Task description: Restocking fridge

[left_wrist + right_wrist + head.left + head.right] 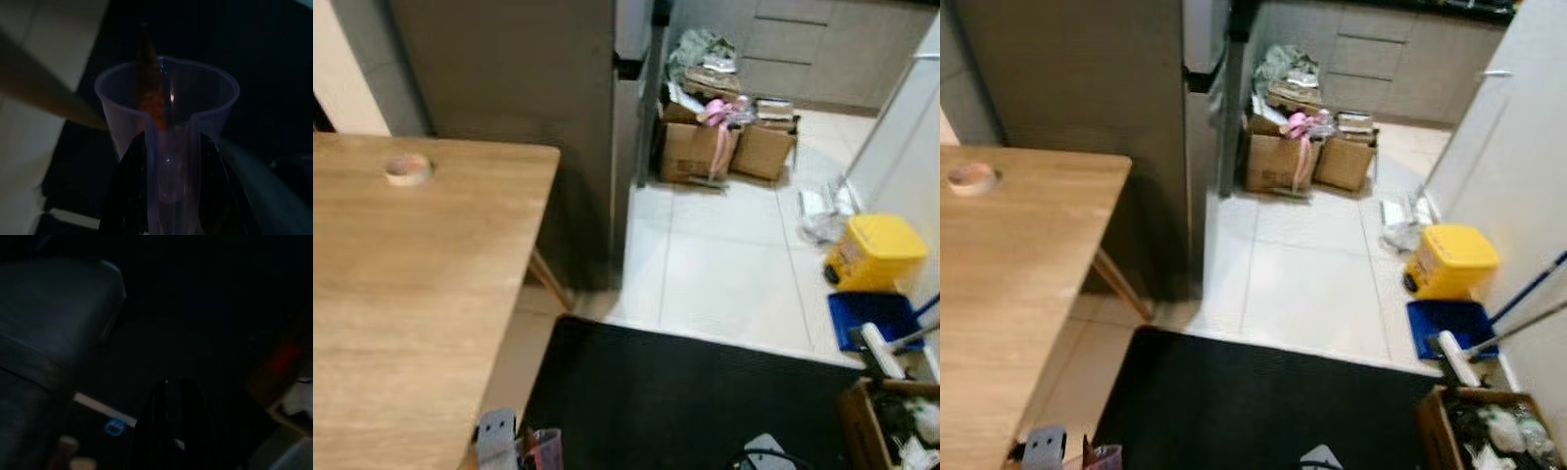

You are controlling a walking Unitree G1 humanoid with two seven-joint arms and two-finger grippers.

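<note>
Two grippers reported, after the surroundings. Tall grey fridge (524, 117) stands closed ahead of me, just past the far right corner of the light wooden table (401, 323). Black floor mat (685, 401) lies below me, its far edge meeting the white floor tiles (724, 264). Brown cardboard boxes (720, 147), heaped with papers and something pink, sit on the tiles beside the fridge against grey cabinets. Yellow plastic bin (873, 252) and blue dustpan (873, 318) stand at the right, against a white wall. Small round roll of tape (408, 169) rests near the table's far edge.

My left gripper (164, 191) is low beside the table's near right corner, fingers clamped on the handle of a clear plastic measuring cup (168, 117) with an orange stick standing in it. My right gripper (171, 431) hangs in shade over the mat; I cannot tell its finger state.
</note>
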